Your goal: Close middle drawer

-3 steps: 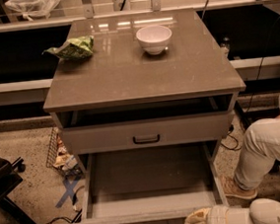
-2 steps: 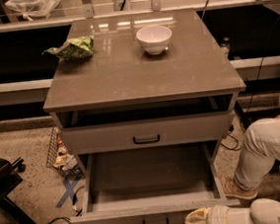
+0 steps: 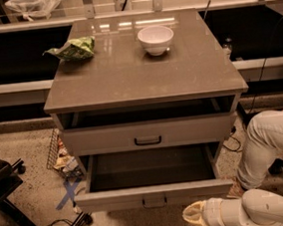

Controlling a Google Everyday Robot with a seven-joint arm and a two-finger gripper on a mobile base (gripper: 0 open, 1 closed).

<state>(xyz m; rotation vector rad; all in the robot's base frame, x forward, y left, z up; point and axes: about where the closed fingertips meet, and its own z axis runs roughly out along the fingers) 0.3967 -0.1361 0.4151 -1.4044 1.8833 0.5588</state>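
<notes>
The middle drawer [image 3: 154, 195] is pulled out of the grey cabinet [image 3: 143, 80], its long bare inside showing and a small handle on its low front. Above it sits the taller-fronted drawer [image 3: 147, 134] with a black handle, standing slightly out under the top. My gripper [image 3: 194, 214] is at the bottom right, just in front of and below the right part of the middle drawer's front. I cannot tell whether it touches the front. The arm runs off to the lower right.
A white bowl [image 3: 155, 38] and a green bag [image 3: 73, 49] sit on the cabinet top. A person's leg [image 3: 267, 143] is close at the right. A black chair base [image 3: 20, 206], a wire basket [image 3: 58, 153] and cables are at the left.
The middle drawer's front has moved in towards the cabinet. My gripper has moved forward and left with it.
</notes>
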